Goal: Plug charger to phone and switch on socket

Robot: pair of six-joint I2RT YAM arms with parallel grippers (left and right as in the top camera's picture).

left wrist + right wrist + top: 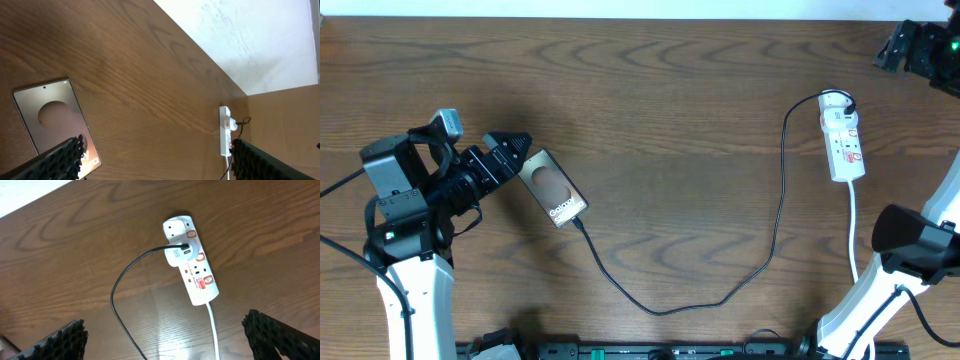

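Jaws on your left gripper (513,150) are spread wide and grasp nothing. From the left wrist view one finger (60,157) overlaps the lettered end of the phone (552,188), but you cannot tell whether it touches. The phone lies flat and face up on the table (670,90), just beside that gripper.

Your right gripper (164,325) likewise has its jaws parted wide and empty. It hovers above the socket (191,262) (well apart from the phone, on the right arm's side of the table).

The charger (782,180) starts at the phone's short edge, on the end away from the left gripper. It sags in a long loop across the table and climbs to the socket. Its tip meets the phone's edge, though how far it is seated is too small to judge.

At the socket, the cable enters a white adapter (176,255) held in the strip. A white cord (213,330) leaves the strip's opposite end. You cannot read the switch positions.
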